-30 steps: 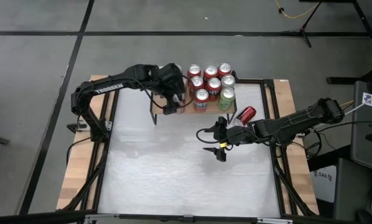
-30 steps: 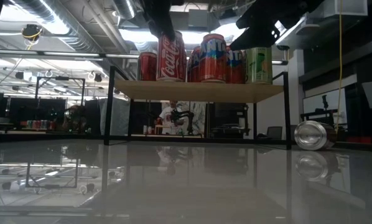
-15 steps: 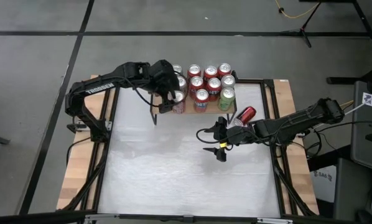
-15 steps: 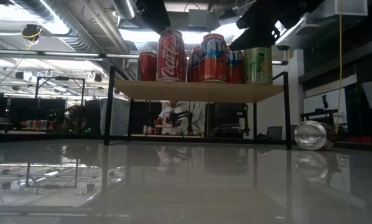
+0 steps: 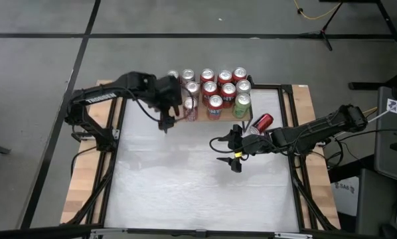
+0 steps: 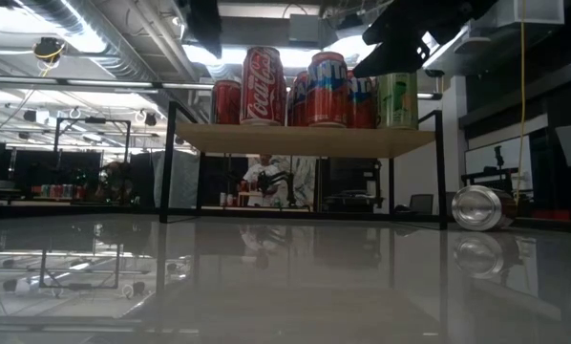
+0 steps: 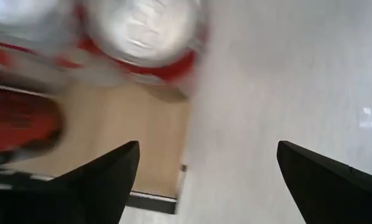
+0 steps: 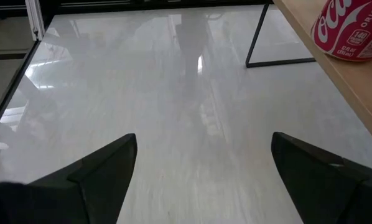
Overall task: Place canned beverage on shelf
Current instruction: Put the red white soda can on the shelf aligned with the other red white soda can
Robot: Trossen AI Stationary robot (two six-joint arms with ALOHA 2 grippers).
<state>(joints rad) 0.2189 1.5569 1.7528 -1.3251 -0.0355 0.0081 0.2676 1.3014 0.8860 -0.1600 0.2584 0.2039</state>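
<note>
While shelved, twelve cans (image 5: 215,88); one (image 5: 262,122) beside.

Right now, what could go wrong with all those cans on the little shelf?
The Coca-Cola can stands right at the shelf edge; the open left gripper beside it might knock it off. The fallen can on the table could roll if the right gripper nudges it.

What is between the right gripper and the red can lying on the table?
The shelf's black leg: low view shows it between the right gripper and the lying can.
</note>
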